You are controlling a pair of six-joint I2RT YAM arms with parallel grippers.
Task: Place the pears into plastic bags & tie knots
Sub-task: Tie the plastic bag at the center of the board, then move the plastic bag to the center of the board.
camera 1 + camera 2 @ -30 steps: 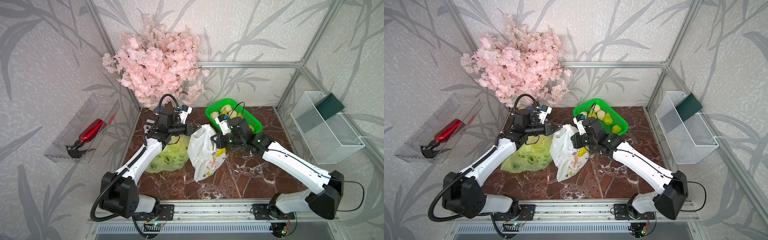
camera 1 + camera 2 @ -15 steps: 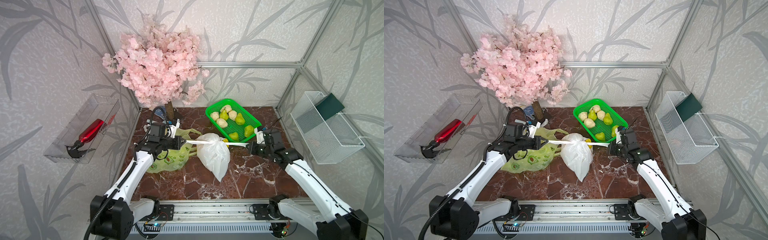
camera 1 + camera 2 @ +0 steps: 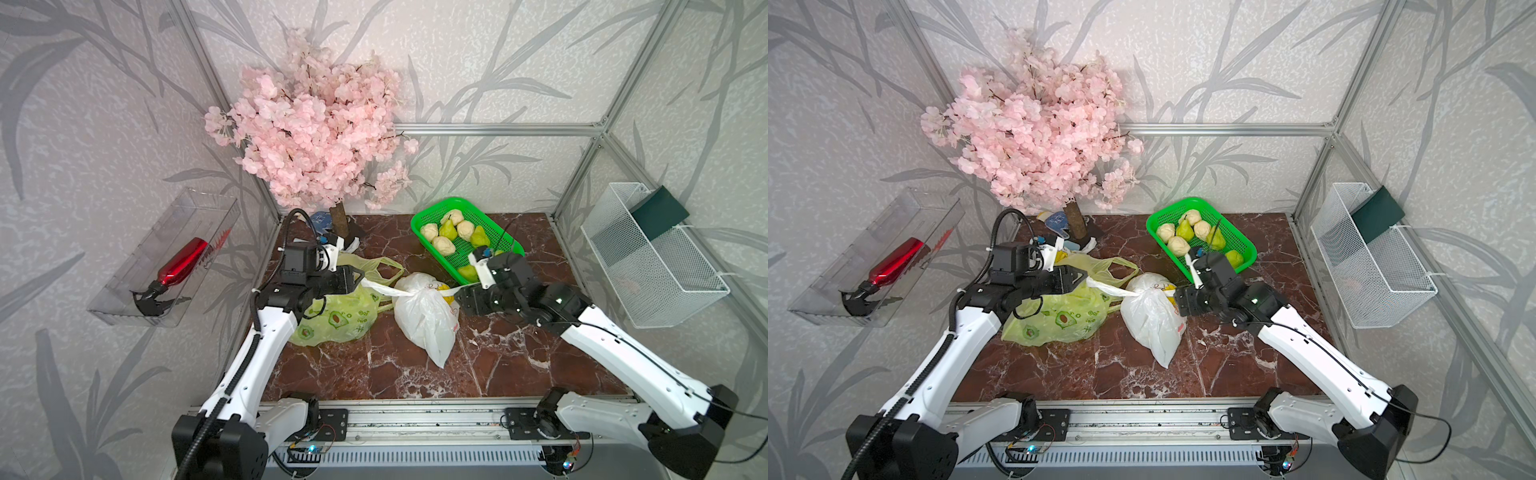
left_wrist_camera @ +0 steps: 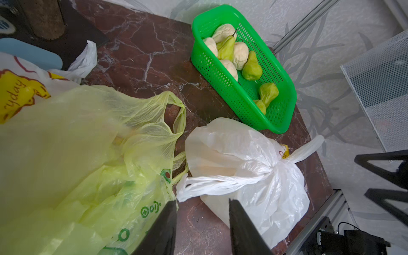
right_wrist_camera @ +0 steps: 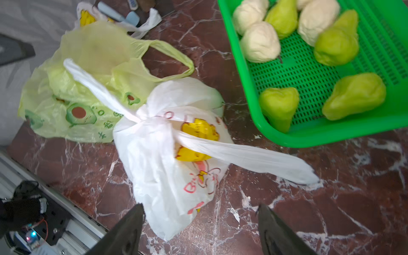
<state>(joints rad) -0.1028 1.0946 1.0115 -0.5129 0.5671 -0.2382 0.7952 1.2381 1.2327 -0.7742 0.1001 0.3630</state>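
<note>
Both strap ends have been released since half a second back: the white bag point(image 3: 424, 324), then stretched taut between the arms, is now slumped mid-table point(image 3: 519, 365), and the right gripper point(image 5: 201, 206) has been brought in close to it. The left gripper point(image 4: 203, 201) is seen with jaws parted and nothing between them; the left strap end point(image 4: 212, 183) lies just beside one finger. The right gripper's jaws are spread wide and empty, and the right strap end point(image 5: 242, 156) lies loose on the marble ahead of it. The knot point(image 5: 141, 117) is cinched at the bag's neck but is judged not yet finished. The yellow-green bag point(image 3: 336, 320) is taken as next: handles open, lying under the left gripper, just beside the white bag. What it holds cannot be told. The remaining pears point(image 5: 353, 95) are in the green basket point(image 5: 309, 138), just beside the right gripper and well apart from the left. Picking is therefore better assigned to the right arm, mouth-holding to the left. The two nearest pears lie tipped over at the basket's near end, so a grasp across the belly is expected.
</note>
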